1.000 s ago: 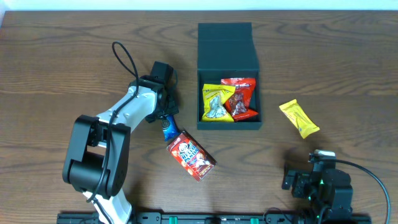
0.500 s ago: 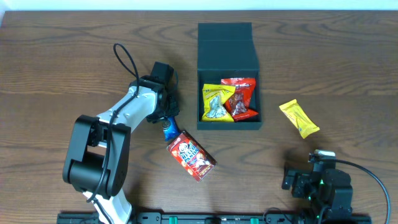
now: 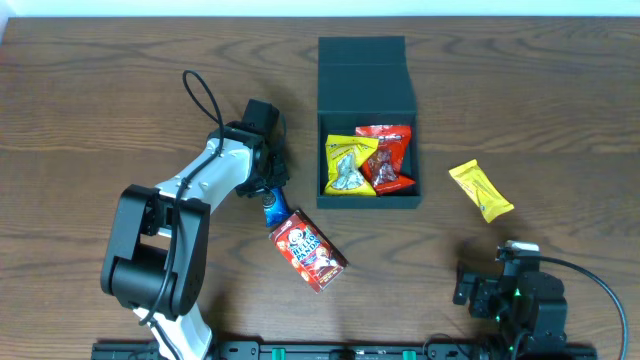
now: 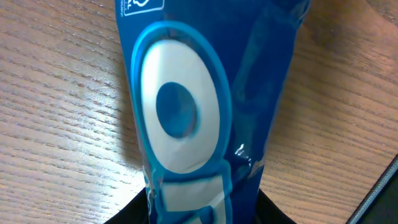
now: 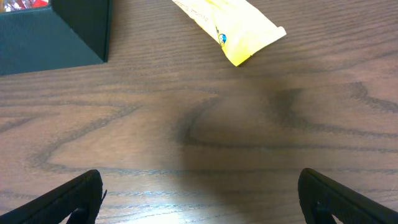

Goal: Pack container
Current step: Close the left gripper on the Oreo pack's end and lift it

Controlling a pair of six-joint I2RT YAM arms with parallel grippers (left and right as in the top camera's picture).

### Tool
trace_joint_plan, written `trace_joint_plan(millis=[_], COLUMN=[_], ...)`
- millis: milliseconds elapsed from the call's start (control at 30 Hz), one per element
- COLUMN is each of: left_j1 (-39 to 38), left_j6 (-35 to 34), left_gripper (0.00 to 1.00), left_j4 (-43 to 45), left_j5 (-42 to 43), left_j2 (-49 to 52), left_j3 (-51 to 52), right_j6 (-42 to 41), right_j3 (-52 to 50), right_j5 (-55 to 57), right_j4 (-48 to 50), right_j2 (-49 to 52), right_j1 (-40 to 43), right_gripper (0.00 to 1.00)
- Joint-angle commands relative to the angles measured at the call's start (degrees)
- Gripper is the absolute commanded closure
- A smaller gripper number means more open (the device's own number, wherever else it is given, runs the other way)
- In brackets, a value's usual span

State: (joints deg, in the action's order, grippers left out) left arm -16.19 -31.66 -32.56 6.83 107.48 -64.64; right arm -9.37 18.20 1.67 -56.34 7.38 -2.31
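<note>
We see two packets (image 3: 346, 165) already in the open container (image 3: 366, 75) at the far middle of the table (image 3: 100, 100), three not yet packed, the left gripper (image 3: 266, 195) clenched on the blue packet (image 4: 186, 112), the right gripper (image 5: 199, 183) released.

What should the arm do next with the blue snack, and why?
Probably lift the blue packet a little. The left gripper seems to pinch its end, but it lies on the table, outside the container.
</note>
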Motion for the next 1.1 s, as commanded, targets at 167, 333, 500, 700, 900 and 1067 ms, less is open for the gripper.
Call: trace_joint_plan(millis=[167, 333, 500, 700, 900, 1067], left_j1=[0.0, 0.0, 0.0, 0.0, 0.0, 0.0], left_j6=[0.0, 0.0, 0.0, 0.0, 0.0, 0.0], left_gripper=[0.7, 0.7, 0.73, 0.76, 0.78, 0.82], left_j4=[-0.2, -0.2, -0.2, -0.1, -0.5, -1.2], left_j5=[0.3, 0.2, 0.2, 0.0, -1.7, -2.1], left_j2=[0.4, 0.4, 0.4, -0.5, -3.1, -6.3], left_j3=[-1.0, -1.0, -1.0, -1.0, -1.0, -1.0], right_j6=[0.9, 0.9, 0.9, 0.9, 0.9, 0.9], right_j3=[-0.1, -0.1, -0.1, -0.1, -0.1, -0.1], right_j5=[-0.2, -0.2, -0.2, -0.2, -0.2, -0.2], right_j4=[-0.2, -0.2, -0.2, -0.2, -0.2, -0.2], right_j2=[-0.2, -0.2, -0.2, -0.2, -0.2, -0.2], right_j1=[0.3, 0.3, 0.3, 0.3, 0.3, 0.3], right_gripper=[0.01, 0.01, 0.01, 0.01, 0.01, 0.01])
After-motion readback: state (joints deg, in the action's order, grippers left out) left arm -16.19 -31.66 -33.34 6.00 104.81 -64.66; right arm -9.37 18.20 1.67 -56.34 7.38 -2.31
